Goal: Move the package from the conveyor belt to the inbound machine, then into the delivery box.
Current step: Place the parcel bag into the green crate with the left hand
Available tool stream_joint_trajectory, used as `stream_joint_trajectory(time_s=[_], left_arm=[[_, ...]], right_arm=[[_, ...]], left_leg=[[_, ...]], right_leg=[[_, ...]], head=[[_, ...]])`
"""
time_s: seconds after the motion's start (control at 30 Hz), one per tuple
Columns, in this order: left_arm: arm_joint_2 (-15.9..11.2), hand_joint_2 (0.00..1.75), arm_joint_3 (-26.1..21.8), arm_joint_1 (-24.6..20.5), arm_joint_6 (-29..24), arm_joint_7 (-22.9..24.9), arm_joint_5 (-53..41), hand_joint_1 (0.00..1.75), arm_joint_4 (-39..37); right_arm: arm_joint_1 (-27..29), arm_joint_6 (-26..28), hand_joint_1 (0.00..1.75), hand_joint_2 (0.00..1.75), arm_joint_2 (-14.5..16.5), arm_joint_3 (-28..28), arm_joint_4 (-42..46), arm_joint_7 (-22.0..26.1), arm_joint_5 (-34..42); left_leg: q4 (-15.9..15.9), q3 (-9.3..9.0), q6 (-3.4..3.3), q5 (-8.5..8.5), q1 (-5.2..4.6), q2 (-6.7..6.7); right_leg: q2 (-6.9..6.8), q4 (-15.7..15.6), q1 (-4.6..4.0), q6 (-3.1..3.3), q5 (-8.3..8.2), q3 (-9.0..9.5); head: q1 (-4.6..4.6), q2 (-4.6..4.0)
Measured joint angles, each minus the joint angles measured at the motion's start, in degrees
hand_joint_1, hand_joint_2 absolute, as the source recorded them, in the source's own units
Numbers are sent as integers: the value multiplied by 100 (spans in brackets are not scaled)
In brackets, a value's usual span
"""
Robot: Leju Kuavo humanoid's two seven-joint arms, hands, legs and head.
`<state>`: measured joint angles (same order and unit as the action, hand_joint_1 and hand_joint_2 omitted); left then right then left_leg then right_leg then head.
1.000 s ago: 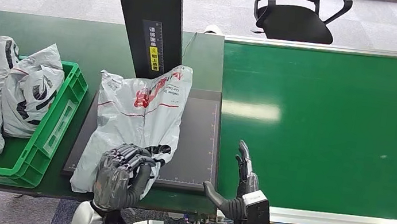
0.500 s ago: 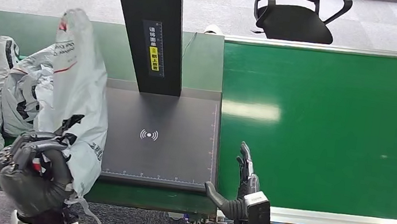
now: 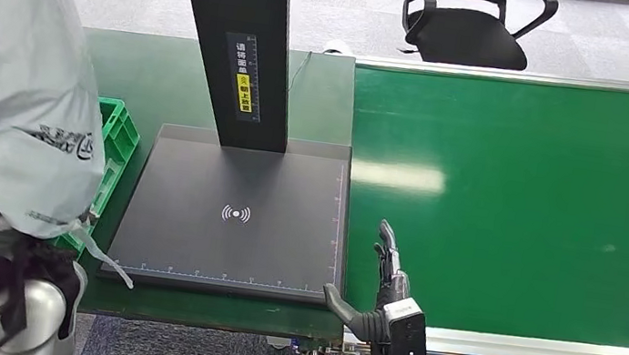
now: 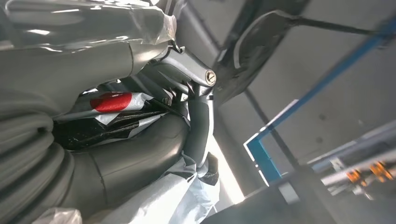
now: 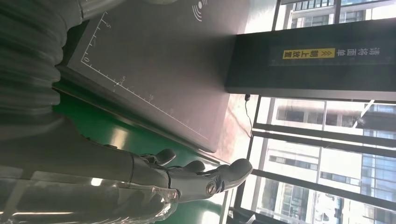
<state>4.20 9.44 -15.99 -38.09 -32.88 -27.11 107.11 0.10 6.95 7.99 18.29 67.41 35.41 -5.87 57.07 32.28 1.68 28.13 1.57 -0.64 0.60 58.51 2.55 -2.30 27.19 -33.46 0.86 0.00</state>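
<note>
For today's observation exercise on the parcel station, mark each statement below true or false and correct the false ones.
1. The left hand holds a grey package lifted up over the green crate. True.
2. The package lies flat on the black scanner plate. False: the plate is bare, showing its white signal mark; the package is up in the left hand.
3. The right hand holds a second package. False: it holds nothing, its fingers stretched out by the corner of the plate.
4. The green conveyor belt carries no package. True.
5. A red chair stands behind the belt. False: the office chair is black.
</note>
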Motion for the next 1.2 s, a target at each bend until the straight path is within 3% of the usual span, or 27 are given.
stream_joint_trajectory(time_s=[0.2,0.37,0.43,0.53,0.7,0.87,0.97,1.07,1.2], left_arm=[[-1166,175,-589,-1755,727,977,722,175,-775],[-2145,175,-1124,-3202,1245,1455,698,175,-2202],[-2494,175,-1280,-3538,1302,1381,730,175,-2846],[-2948,175,-1536,-3636,1305,1158,970,175,-3608],[-3506,175,-2183,-2976,1240,675,1423,175,-4239],[-3773,175,-3251,-1393,1316,302,1948,175,-4028],[-3622,175,-4038,-67,1512,85,2240,175,-3373],[-3191,175,-4765,1028,1791,-71,2204,175,-2542],[-2650,175,-5197,1744,1964,-110,1789,175,-1756]], right_arm=[[17,-44,0,175,-33,-52,-73,4,10],[147,-14,0,175,-77,-92,-72,20,57],[214,30,0,175,-91,-96,-49,18,78],[312,108,0,175,-108,-99,8,7,95],[465,217,0,175,-128,-102,129,-55,116],[598,322,0,175,-154,-104,249,-113,164],[657,382,0,175,-179,-105,298,-141,231],[687,407,0,175,-202,-108,323,-155,284],[685,398,0,175,-212,-108,341,-158,292]], left_leg=[[0,1,6,-6,9,-4],[0,3,8,-6,11,-14],[-2,5,9,-5,12,-25],[-3,8,14,-2,12,-46],[-5,14,20,4,12,-58],[-7,12,28,19,10,-82],[-5,8,26,34,10,-107],[-5,8,22,45,9,-105],[-4,8,19,46,10,-70]], right_leg=[[2,4,-9,4,-2,-3],[13,6,-12,7,-4,-11],[20,8,-13,7,-4,-15],[41,9,-13,7,-4,-26],[51,9,-13,9,-2,-36],[78,7,-11,13,6,-45],[102,2,-11,17,10,-53],[100,-6,-10,10,18,-49],[63,-10,-10,8,24,-32]], head=[[3,0],[2,0],[2,0],[2,0],[4,0],[3,0],[4,0],[6,0],[6,0]])
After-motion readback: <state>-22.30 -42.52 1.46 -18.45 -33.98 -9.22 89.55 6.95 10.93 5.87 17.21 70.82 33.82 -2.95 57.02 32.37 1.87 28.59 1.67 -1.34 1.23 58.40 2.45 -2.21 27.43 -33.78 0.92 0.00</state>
